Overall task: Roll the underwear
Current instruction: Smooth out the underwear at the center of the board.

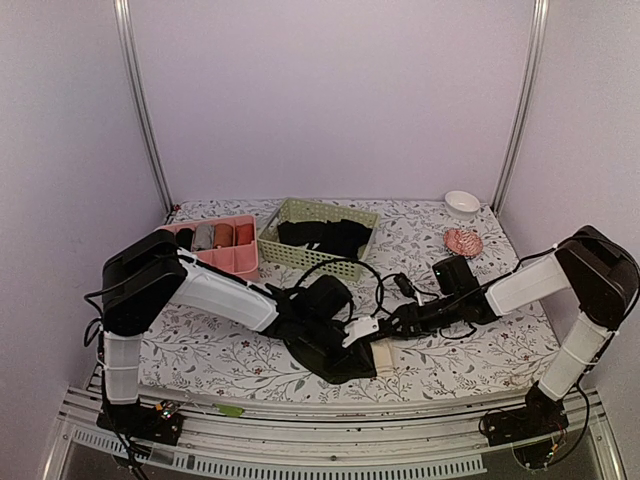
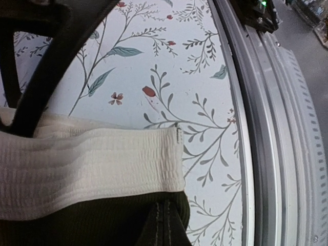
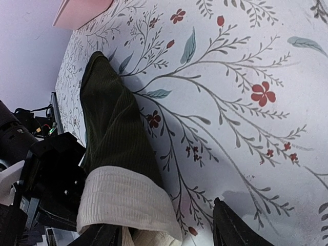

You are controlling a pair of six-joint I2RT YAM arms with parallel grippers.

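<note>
The underwear (image 1: 325, 355) lies near the table's front edge, dark cloth with a cream waistband (image 1: 382, 358) at its right end. My left gripper (image 1: 352, 338) sits on the dark cloth. In the left wrist view its shut fingertips show against the dark cloth (image 2: 164, 225) below the waistband (image 2: 92, 164). My right gripper (image 1: 397, 322) is just right of the waistband. In the right wrist view it (image 3: 164, 233) is open, with the curled waistband (image 3: 123, 200) over its left finger and the dark cloth (image 3: 113, 123) stretching away.
A pink tray (image 1: 240, 262) with rolled bundles and a green basket (image 1: 300, 210) of black garments stand at the back. A white bowl (image 1: 462, 203) and a pinkish object (image 1: 463, 241) are back right. Cables (image 1: 375, 280) loop mid-table. The metal rail (image 2: 271, 128) runs close by.
</note>
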